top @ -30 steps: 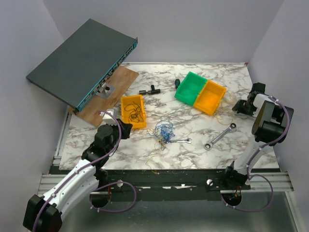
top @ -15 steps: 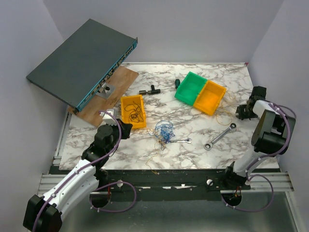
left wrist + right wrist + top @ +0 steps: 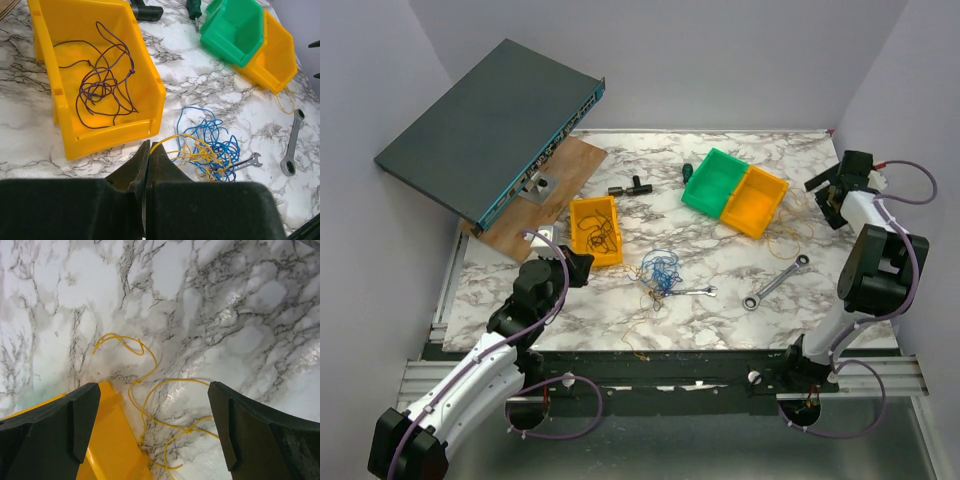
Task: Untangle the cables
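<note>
Right jaws newly wide apart.

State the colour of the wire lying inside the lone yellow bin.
The wire in the yellow bin is dark purple. The left wrist view shows it best.

Marble-patterned table (image 3: 720, 320), seen from above with the far edge at 12 o'clock.

A wooden board (image 3: 570, 170) covers the 10 o'clock corner. A yellow bin (image 3: 610, 257) stands at 9 o'clock. Two black fittings (image 3: 629, 186) lie toward 11, and a green-handled screwdriver (image 3: 687, 172) at 12. At 1 o'clock a green bin (image 3: 715, 180) and an orange bin (image 3: 756, 201) stand touching, side by side. The cables (image 3: 661, 271), a blue and yellow tangle, lie near the middle. A small wrench (image 3: 700, 292) is at their 4 o'clock side, with a ratchet wrench (image 3: 776, 281) farther out at 4. A loose yellow wire (image 3: 145, 374) curls at 3, beside the orange bin.
</note>
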Robot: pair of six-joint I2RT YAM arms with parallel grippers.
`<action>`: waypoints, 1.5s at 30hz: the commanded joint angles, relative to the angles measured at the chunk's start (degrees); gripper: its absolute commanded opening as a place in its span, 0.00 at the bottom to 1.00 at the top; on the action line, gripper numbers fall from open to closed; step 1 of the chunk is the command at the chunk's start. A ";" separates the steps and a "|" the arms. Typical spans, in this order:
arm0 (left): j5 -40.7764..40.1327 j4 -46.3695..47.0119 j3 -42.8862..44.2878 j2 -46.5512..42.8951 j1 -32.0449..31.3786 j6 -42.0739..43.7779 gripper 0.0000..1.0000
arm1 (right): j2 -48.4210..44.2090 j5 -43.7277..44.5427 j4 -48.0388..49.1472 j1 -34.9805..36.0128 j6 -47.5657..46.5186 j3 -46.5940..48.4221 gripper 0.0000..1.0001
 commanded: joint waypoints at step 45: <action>0.94 -0.76 -0.65 -0.74 -0.02 0.30 0.00 | -1.38 4.29 -0.81 6.31 -9.27 -8.34 0.10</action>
